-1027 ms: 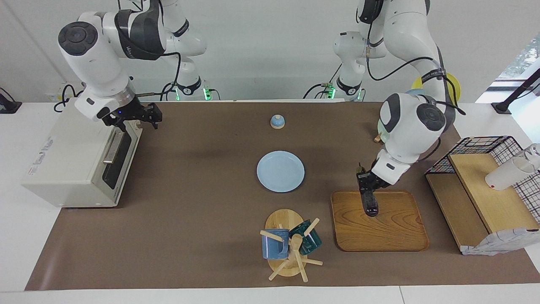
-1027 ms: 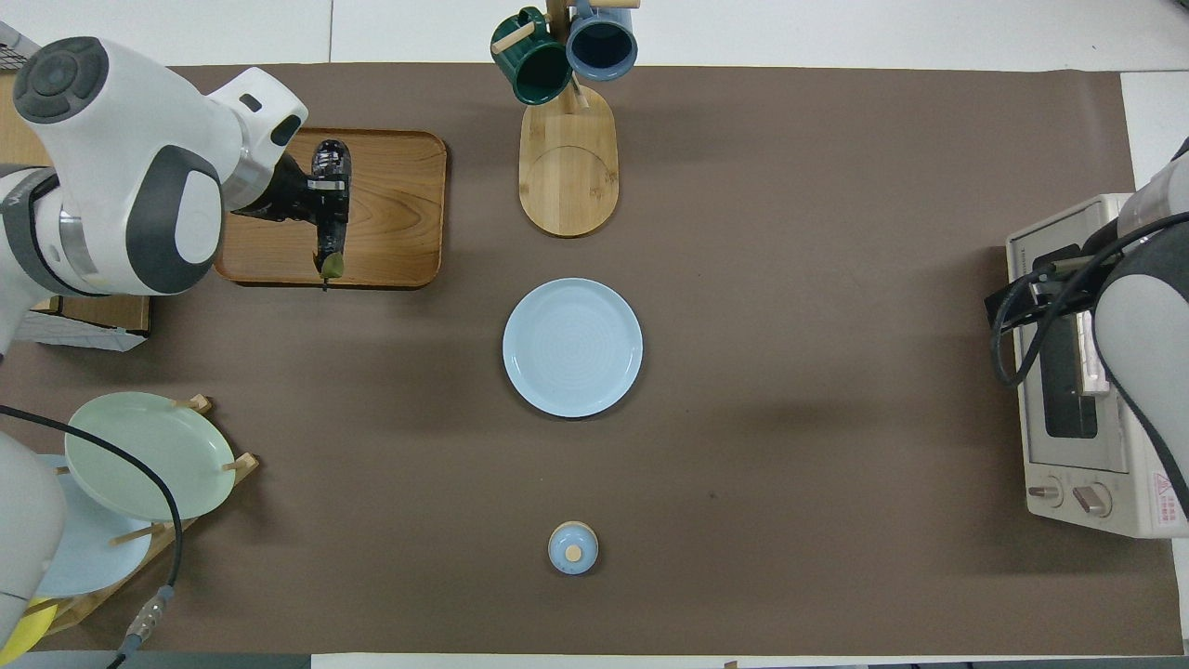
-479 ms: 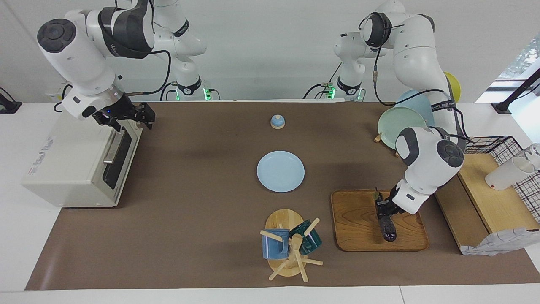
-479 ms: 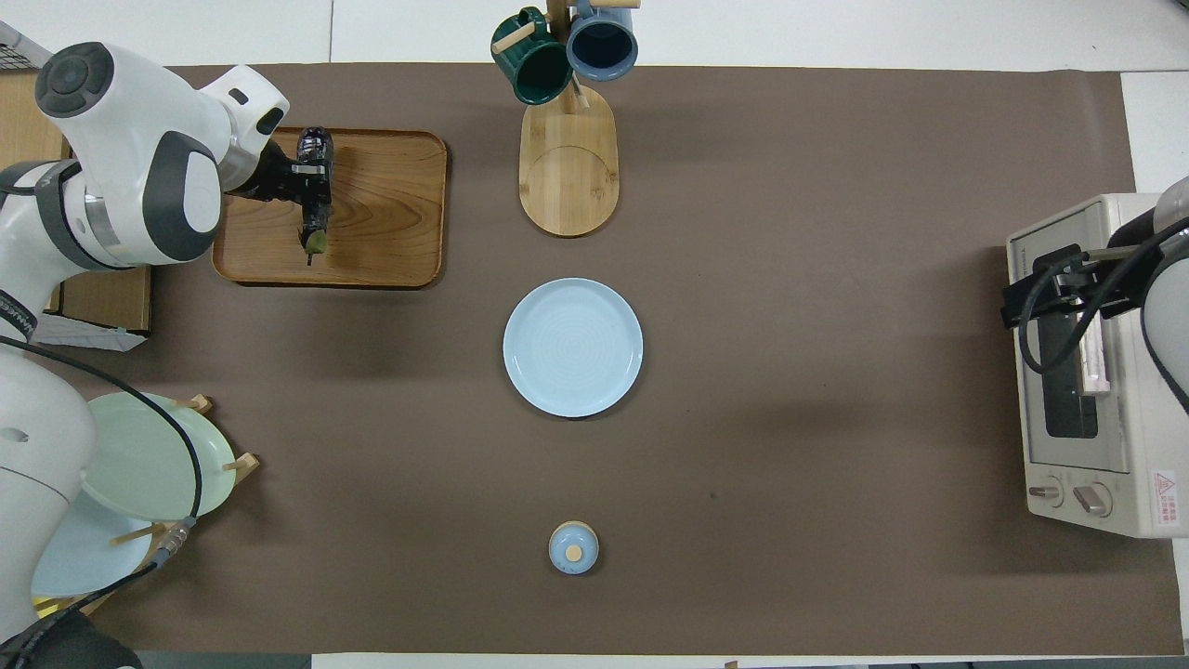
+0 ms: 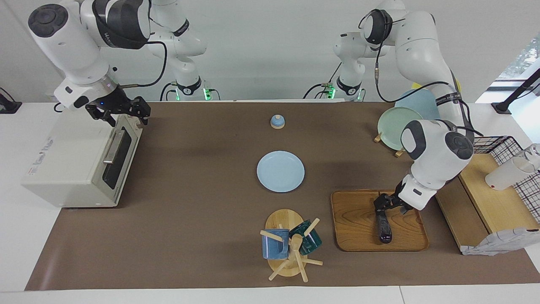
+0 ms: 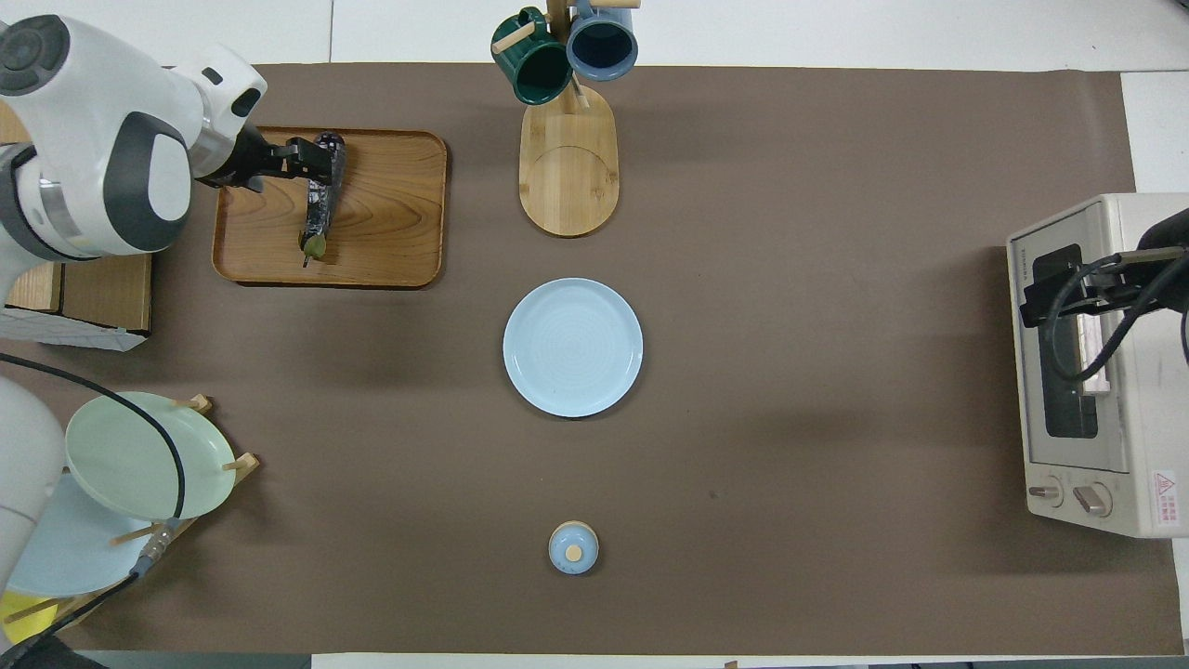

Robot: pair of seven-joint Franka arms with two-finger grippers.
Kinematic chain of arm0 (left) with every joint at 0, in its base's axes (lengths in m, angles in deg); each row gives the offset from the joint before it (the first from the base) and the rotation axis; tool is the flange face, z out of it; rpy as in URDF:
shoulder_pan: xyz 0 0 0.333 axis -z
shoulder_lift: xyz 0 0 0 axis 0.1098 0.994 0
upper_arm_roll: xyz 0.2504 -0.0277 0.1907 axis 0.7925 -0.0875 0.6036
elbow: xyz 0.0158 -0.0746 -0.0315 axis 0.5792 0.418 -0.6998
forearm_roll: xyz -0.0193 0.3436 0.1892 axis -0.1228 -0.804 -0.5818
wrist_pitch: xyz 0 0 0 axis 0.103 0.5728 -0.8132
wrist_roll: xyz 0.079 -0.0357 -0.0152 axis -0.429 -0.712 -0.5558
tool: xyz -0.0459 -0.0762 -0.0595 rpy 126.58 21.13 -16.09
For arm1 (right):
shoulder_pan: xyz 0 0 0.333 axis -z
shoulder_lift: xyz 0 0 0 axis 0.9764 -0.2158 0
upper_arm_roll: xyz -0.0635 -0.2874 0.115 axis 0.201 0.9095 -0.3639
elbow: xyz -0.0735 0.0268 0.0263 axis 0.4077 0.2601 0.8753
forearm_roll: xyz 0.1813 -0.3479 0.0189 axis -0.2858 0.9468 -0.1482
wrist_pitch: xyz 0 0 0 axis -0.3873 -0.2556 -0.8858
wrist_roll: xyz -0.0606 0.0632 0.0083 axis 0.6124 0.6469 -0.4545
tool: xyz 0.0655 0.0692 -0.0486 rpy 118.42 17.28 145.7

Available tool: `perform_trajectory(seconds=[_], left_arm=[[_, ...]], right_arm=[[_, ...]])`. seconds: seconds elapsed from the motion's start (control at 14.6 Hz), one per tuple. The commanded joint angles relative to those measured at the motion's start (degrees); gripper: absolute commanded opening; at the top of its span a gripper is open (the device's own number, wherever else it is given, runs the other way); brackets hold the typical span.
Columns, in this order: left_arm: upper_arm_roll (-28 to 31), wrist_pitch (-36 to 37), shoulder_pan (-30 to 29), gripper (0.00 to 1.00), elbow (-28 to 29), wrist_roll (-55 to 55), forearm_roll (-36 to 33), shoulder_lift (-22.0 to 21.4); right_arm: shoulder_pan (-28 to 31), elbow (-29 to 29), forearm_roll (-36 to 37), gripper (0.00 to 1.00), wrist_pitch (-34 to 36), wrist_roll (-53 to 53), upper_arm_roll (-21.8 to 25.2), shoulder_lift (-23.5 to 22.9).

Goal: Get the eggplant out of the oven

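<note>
1. The left arm reached out low over the wooden tray at its own end of the table, its forearm slanting down toward the board. The left gripper sat over the eggplant, fingers spread apart and no longer clamping it.
2. The eggplant lay flat on the tray, lengthwise, its green stem pointing toward the robots.
3. The right arm waited at the oven, bent high with its wrist turned down. The right gripper hung high at the oven's front, fingers open and holding nothing.
4. A second before, the left gripper had been clenched on the eggplant and held it over the middle of the tray; half a second later the eggplant was down nearer the tray's edge on the shelf side. Now the fingers had let go and the eggplant rested on the wood by itself. The right arm had shifted only slightly back and up at the oven's front.
5. The oven door stood shut.
6. A light blue plate lay in the middle of the brown mat. A mug stand with a blue and a green mug stood beside the tray. A small blue bell sat near the robots. A plate rack and a wooden shelf stood close to the left arm.
</note>
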Motion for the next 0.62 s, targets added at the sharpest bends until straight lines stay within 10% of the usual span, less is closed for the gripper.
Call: perform_trajectory(seconds=[0.0, 0.55], left_arm=[[0.4, 9.4, -1.1, 1.0, 1.7, -1.8, -0.6, -9.2], [1.0, 28.5, -0.9, 1.0, 9.0, -2.1, -3.2, -28.3]], right_arm=[[0.7, -1.6, -1.2, 1.0, -1.1, 0.0, -0.2, 1.2], [1.0, -1.0, -1.4, 1.0, -1.2, 0.4, 0.0, 0.9]])
